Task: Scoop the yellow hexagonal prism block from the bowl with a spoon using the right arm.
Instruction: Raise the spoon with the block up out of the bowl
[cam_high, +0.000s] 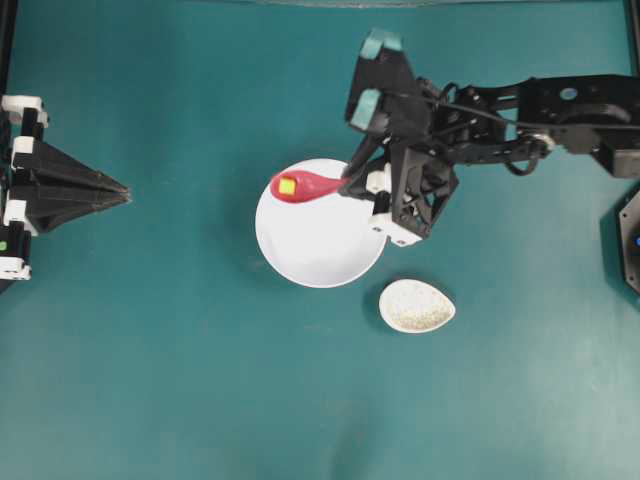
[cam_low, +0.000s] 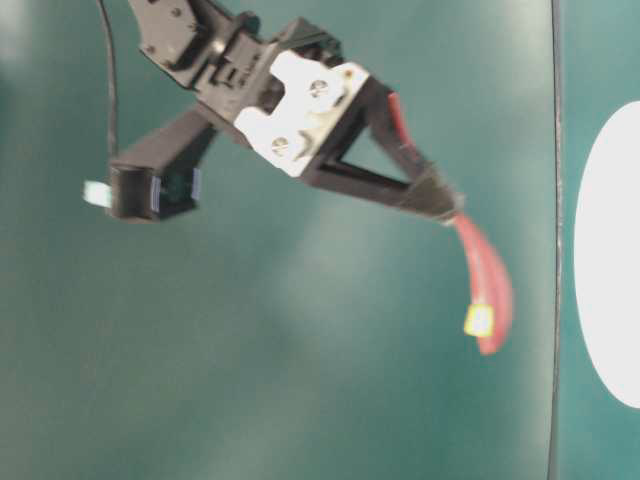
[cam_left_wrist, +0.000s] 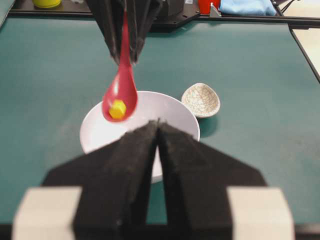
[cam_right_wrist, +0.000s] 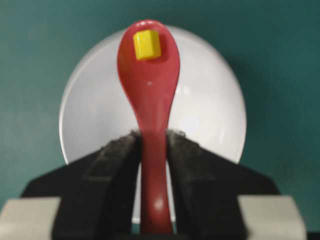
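The pink-red spoon (cam_high: 305, 186) is held by its handle in my right gripper (cam_high: 352, 182), which is shut on it. The yellow hexagonal prism block (cam_high: 287, 186) lies in the spoon's scoop, lifted above the white bowl (cam_high: 320, 240). In the right wrist view the spoon (cam_right_wrist: 150, 90) carries the block (cam_right_wrist: 147, 44) near its tip over the bowl (cam_right_wrist: 210, 110), gripper (cam_right_wrist: 153, 137) clamped on the handle. The left wrist view shows the spoon (cam_left_wrist: 121, 92), the block (cam_left_wrist: 117, 109) and the bowl (cam_left_wrist: 172, 112). My left gripper (cam_high: 125, 192) is shut and empty at the far left.
A small speckled beige spoon rest (cam_high: 416, 306) lies on the teal table just right of and below the bowl; it also shows in the left wrist view (cam_left_wrist: 200, 99). The right arm (cam_high: 520, 120) reaches in from the right edge.
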